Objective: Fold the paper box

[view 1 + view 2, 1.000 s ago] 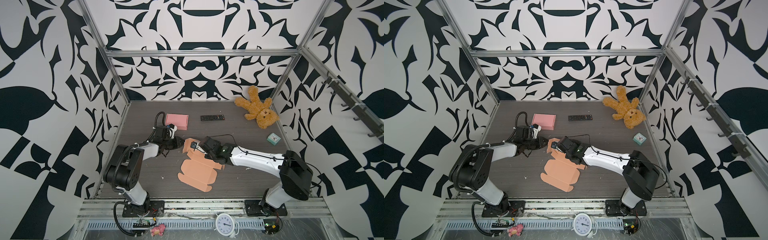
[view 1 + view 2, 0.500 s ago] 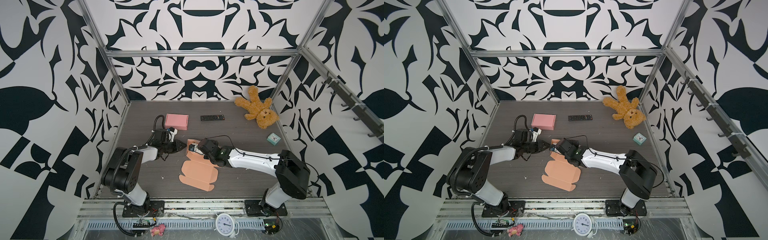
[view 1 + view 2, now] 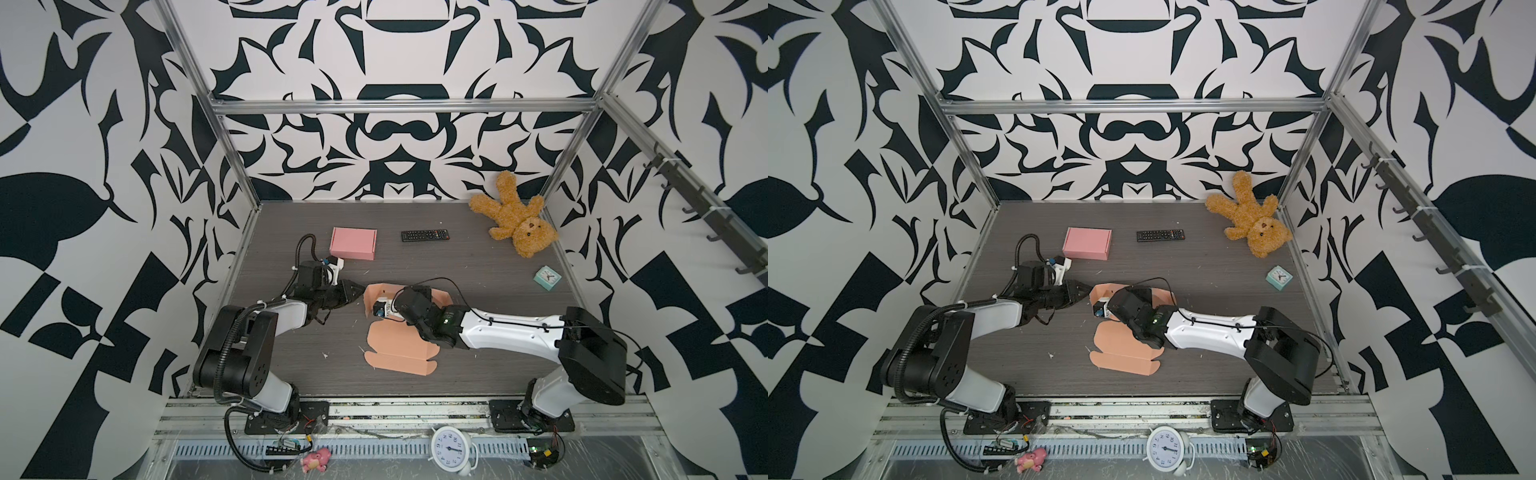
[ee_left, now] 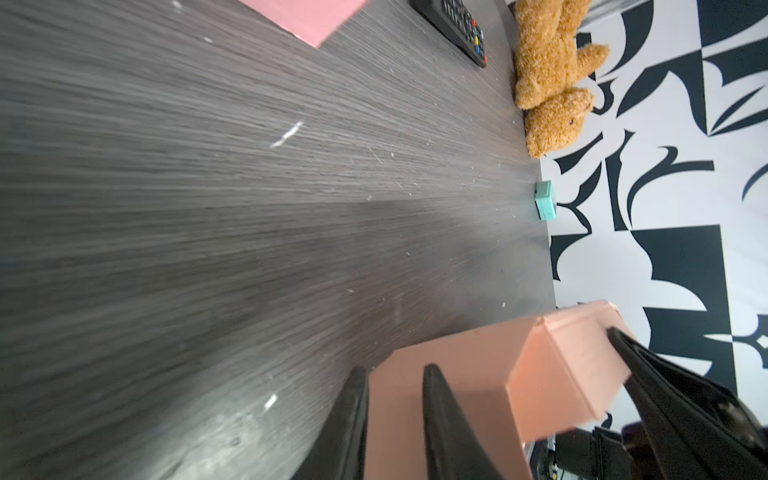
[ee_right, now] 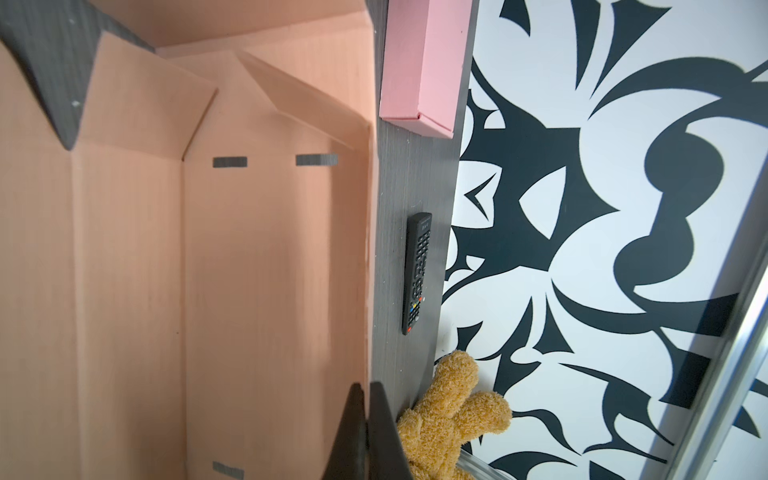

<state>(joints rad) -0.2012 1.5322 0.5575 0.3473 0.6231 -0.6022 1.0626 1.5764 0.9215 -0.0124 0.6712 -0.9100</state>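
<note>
Peach paper box (image 3: 395, 345) half-folded, middle of table (image 3: 478, 266). Left gripper (image 3: 360, 292) jaws slightly apart, tips against box's raised left wall. Right gripper (image 5: 366, 388) pinched together inside box, at rear wall's edge.

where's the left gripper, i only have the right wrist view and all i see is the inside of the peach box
observer: the left gripper is outside the paper box, with its tips at the raised left wall and its jaws a little apart.
operator: is the whole box standing up
observer: no, only the far part has walls up. the near panel lies flat on the table.
operator: anything off to the right i can't see
observer: a small mint clock sits near the table's right edge, well apart from the box.
</note>
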